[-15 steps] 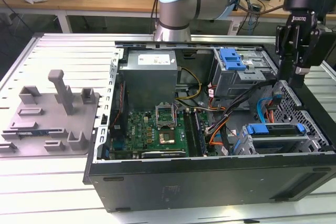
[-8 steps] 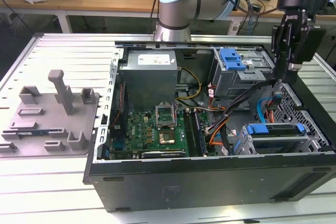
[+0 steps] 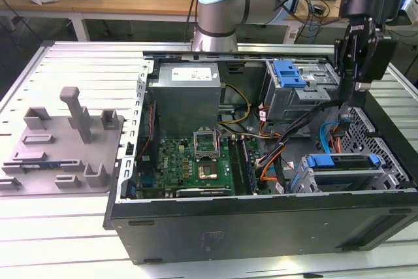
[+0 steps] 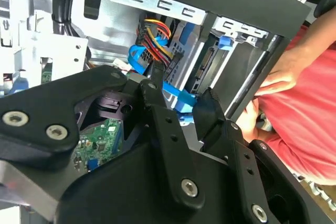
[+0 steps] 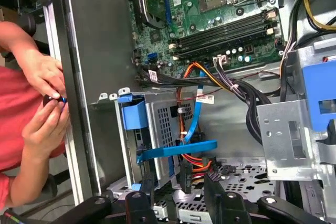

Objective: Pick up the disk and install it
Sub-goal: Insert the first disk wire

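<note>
Disk point(image 3: 345, 169) in drive bay point(image 3: 302, 180), gripper point(image 3: 349, 96) above, jaws apart

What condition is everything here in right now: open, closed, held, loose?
computer case: open, side panel off.
disk: lying in the corner drive cage.
end effector: open, poised over that cage.
person's hands: pinching a small object beside the case.
</note>
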